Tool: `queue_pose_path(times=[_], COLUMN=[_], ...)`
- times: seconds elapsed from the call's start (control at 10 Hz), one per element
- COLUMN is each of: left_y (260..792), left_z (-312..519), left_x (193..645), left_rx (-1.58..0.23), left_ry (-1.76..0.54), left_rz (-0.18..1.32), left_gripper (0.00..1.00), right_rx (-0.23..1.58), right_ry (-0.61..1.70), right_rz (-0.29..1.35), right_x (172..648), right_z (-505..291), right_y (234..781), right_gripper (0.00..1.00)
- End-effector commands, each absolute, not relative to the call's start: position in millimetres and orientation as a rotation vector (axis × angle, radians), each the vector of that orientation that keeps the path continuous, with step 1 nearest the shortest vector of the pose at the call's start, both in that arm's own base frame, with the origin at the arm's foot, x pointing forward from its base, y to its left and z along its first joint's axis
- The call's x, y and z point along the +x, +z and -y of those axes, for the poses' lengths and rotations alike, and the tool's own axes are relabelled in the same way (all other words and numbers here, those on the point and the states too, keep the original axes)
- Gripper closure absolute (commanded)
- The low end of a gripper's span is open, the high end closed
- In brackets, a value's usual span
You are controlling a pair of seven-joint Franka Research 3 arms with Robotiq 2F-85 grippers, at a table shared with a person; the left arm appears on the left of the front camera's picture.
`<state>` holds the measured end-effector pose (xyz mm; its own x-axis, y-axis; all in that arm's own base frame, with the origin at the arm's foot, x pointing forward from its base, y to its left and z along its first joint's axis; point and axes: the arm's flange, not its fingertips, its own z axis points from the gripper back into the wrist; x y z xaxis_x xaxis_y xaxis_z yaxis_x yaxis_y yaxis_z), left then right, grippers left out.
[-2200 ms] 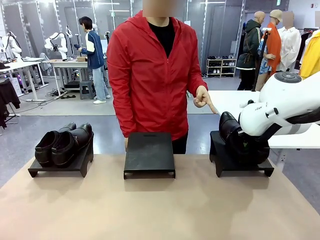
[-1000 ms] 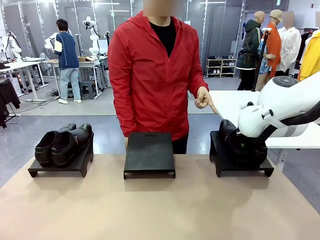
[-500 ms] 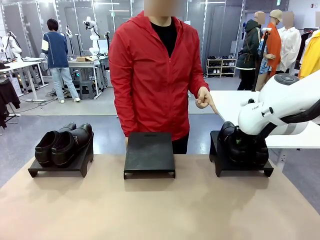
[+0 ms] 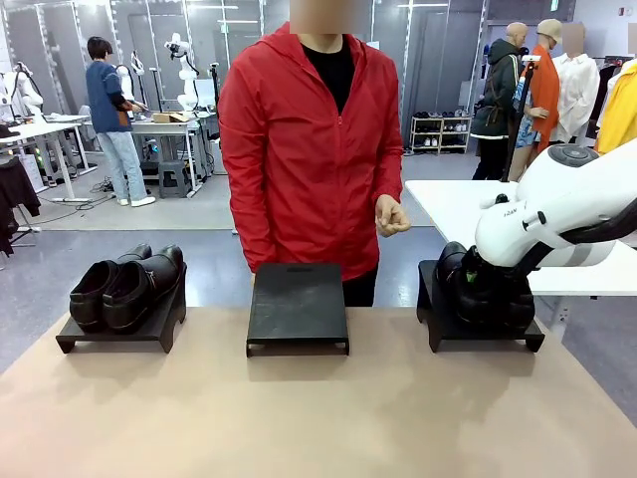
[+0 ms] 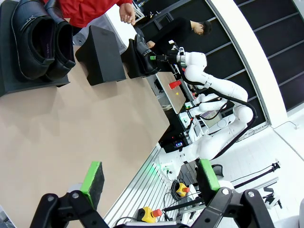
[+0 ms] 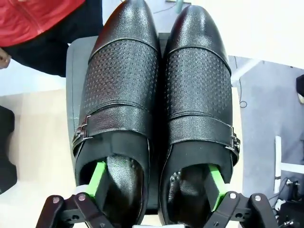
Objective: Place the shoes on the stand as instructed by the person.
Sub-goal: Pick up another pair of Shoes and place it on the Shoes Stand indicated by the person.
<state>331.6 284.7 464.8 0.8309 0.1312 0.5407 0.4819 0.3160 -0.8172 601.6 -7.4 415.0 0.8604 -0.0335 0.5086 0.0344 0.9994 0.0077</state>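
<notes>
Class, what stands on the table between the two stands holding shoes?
In the front view, an empty black stand sits between them, before the person.

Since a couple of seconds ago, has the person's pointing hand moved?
Yes. The person's hand no longer points down at the right stand; it has curled up and drawn back toward the red jacket, away from that stand.
</notes>
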Motion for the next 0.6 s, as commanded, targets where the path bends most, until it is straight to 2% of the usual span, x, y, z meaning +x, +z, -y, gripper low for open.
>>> queue_pose_path(times=[0.0, 0.5], left_y=[465.5, 465.5], left_z=[-282.0, -282.0], left_x=[329.1, 329.1], left_rx=[-1.249, -1.249], left_ry=[-0.255, -0.255], left_rz=[0.603, 0.603], left_gripper=[0.00, 0.00], right_rx=[-0.001, -0.001], right_ry=[-0.036, -0.036], right_rz=[0.535, 0.535], right_x=[601.5, 601.5], right_z=[6.8, 6.8], right_y=[414.7, 414.7], right_gripper=[0.00, 0.00])
